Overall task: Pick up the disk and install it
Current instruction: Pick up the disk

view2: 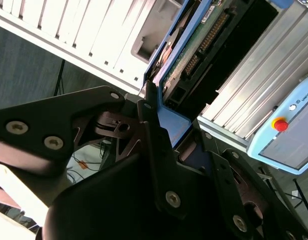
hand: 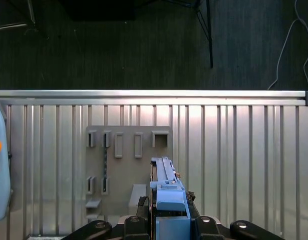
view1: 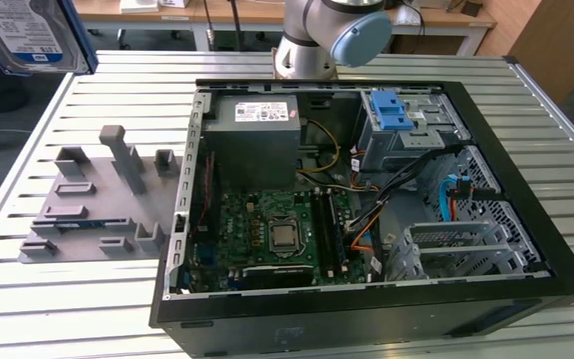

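Note:
The disk (view1: 23,34) hangs high above the table's far corner on the exterior view's left, its blue-and-white label facing the camera and a blue bracket round its edges. In the first wrist view the disk (hand: 166,192) stands edge-on above the grey holder plate (hand: 128,165). My gripper (hand: 167,222) is shut on it, one black finger on each side. The second wrist view shows the disk's green circuit-board side (view2: 194,52) and blue bracket clamped in my gripper (view2: 179,137).
An open black computer case (view1: 526,224) lies on the slatted metal table (view1: 117,299), with a grey power-supply box (view1: 257,142), a motherboard (view1: 277,232) and a silver cage with a blue latch (view1: 397,120). The arm's base (view1: 322,37) stands behind it. A control pendant (view2: 289,125) lies nearby.

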`<state>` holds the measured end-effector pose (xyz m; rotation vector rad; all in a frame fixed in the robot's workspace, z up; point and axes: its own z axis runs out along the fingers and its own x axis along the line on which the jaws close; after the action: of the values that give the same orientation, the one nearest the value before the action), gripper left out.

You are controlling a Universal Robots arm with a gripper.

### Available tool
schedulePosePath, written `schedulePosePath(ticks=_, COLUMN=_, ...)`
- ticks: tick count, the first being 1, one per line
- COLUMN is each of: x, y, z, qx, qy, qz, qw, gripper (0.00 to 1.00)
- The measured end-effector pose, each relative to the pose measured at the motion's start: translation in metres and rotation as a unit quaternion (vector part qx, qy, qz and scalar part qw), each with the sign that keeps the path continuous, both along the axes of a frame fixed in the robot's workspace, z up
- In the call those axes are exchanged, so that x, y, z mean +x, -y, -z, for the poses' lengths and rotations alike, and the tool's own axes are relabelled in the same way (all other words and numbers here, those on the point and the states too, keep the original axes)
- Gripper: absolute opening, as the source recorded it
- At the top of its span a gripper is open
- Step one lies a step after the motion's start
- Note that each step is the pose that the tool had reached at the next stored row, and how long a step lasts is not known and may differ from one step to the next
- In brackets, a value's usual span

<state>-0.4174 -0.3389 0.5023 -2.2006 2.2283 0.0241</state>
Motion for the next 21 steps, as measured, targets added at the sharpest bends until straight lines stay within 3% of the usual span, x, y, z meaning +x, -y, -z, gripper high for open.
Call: schedulePosePath(ticks=21, x=0.0154, y=0.0000, z=0.0000, qx=0.0000, qy=0.0000, qz=0.000, qw=1.0000, gripper=0.36)
